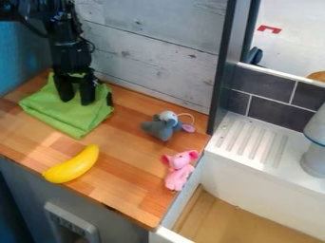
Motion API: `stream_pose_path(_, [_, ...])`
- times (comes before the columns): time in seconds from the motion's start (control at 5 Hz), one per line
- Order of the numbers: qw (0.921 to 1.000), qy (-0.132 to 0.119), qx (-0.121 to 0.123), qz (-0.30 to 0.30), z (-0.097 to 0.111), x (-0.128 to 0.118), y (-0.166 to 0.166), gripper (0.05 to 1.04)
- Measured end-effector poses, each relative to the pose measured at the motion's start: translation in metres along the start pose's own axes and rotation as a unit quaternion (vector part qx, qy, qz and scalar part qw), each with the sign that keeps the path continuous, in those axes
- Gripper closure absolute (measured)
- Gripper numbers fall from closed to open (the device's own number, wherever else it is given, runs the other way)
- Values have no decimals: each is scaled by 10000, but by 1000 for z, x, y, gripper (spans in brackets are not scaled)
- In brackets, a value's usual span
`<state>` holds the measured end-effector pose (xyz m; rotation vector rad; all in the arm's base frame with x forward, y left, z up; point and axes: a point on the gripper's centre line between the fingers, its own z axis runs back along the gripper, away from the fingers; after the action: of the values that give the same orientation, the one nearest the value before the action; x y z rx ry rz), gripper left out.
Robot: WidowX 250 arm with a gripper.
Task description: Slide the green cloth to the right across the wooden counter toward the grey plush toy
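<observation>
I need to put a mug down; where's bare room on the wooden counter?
Widest bare patch: the wooden counter between the banana and the pink toy. A smaller strip runs between the green cloth and the grey toy. Crowded: back left, with the hand over the cloth, and the right end, with both toys.

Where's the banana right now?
In the camera view, the yellow banana lies at the wooden counter's front edge, left of the pink toy and just below the green cloth.

the cloth [70, 116] looks matt, the banana [72, 166] smooth, the countertop [127, 173] wooden.
</observation>
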<state>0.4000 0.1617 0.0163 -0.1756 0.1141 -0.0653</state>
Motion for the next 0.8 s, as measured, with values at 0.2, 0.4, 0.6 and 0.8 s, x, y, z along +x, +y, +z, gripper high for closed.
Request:
stream_pose_path(0.2, [9990,-167,-417,-30,3,5,-13,83])
stream_pose_path(0.4, [9960,-298,-839,-119,5,9,-25,83])
stream_pose_path(0.6, [9943,-257,-1023,-137,6,8,-31,83])
stream_pose_path(0.8, [9964,-474,-703,39,17,6,-22,83])
